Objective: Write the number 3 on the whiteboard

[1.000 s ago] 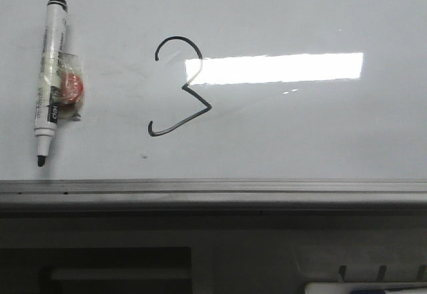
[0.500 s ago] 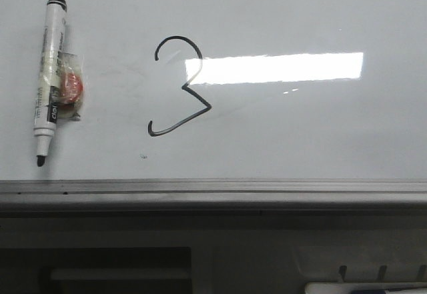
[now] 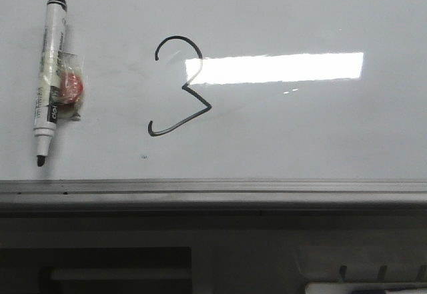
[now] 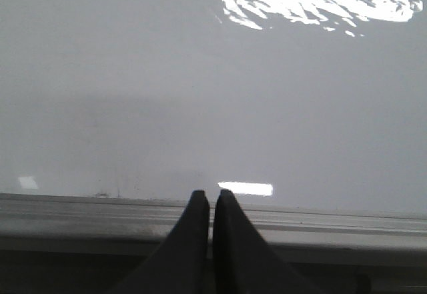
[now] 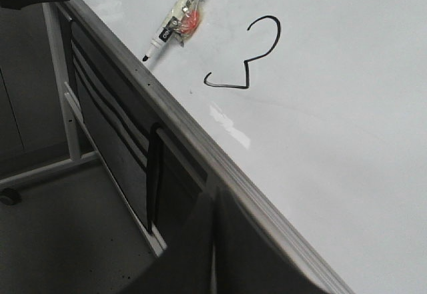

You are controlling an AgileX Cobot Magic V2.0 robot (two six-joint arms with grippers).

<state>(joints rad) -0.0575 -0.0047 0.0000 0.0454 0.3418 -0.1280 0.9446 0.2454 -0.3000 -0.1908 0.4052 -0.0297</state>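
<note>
Black marker strokes form the number 3 (image 3: 179,87), a thin hand-drawn line with a rounded top arc, a sharp angular middle and a hooked lower tail, sitting left of centre on the whiteboard (image 3: 300,134), a large glossy pale grey-white flat board with a grey metal rail along its near edge. A bright rectangular reflection touches the figure's right side. Off to its left, well apart, a white-barrelled marker (image 3: 49,81) with a black tip lies flat on the board, a taped-on lump of red and clear material at its middle; I would guess it was laid aside there because the writing looks finished.

Both arms hang by the rail, away from the ink. The left gripper (image 4: 210,197) has its dark fingers pressed together on nothing, just over the board's edge. The right gripper (image 5: 213,204) is likewise closed and empty, low beside the frame.
</note>
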